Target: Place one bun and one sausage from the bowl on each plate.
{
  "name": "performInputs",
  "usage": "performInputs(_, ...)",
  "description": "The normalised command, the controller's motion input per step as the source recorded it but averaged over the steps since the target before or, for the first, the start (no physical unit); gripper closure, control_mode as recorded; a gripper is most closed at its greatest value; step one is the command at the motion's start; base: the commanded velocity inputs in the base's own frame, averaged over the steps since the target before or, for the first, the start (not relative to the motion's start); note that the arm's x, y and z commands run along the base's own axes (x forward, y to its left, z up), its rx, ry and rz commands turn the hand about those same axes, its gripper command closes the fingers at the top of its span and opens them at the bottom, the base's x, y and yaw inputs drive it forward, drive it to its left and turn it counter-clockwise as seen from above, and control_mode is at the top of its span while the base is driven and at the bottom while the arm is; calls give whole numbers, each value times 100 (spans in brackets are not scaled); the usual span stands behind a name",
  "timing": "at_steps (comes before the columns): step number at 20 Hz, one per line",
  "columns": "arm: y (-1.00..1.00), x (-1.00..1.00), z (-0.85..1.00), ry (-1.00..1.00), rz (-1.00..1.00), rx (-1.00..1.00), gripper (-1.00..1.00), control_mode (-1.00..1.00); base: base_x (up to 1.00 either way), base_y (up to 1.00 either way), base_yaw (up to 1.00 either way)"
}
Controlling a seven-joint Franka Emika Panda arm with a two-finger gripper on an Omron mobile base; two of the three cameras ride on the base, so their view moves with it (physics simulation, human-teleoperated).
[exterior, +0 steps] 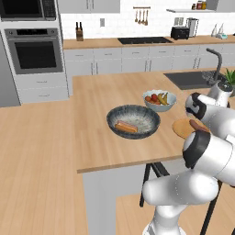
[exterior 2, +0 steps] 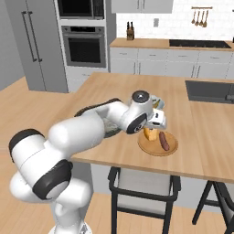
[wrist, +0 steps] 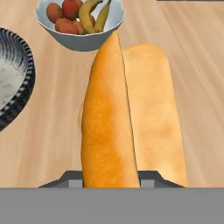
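Note:
My gripper (exterior 2: 152, 132) is shut on a golden-orange bun (wrist: 109, 122), which hangs just above the tan wooden plate (exterior 2: 153, 150). On that plate lies a pinkish-brown sausage (exterior 2: 163, 142), to the right of the held bun (exterior 2: 150, 134). The dark grey bowl (exterior: 146, 115) stands left of the plate on the island and holds a second bun (exterior: 126, 128) and a second sausage (exterior: 124, 123) side by side. In the hand view the bowl's rim (wrist: 19, 83) curves in at the left. The white plate is out of view.
A pale fruit bowl (exterior: 159, 100) with bananas and red fruit stands just behind the plate. A sink (exterior: 193, 79) with a dark faucet (exterior: 215, 59) lies at the island's far right. A dark stool (exterior 2: 141, 183) stands under the counter's front edge.

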Motion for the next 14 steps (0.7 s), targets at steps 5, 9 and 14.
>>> performInputs(5,-11,9,0,17,-6,0,100,-100,0,0,0)
performInputs(9,9,7,-29,18,0,0,100,-100,0,0,0)
performInputs(14,20,0,-73,3,0,4,100,-100,0,0,0)
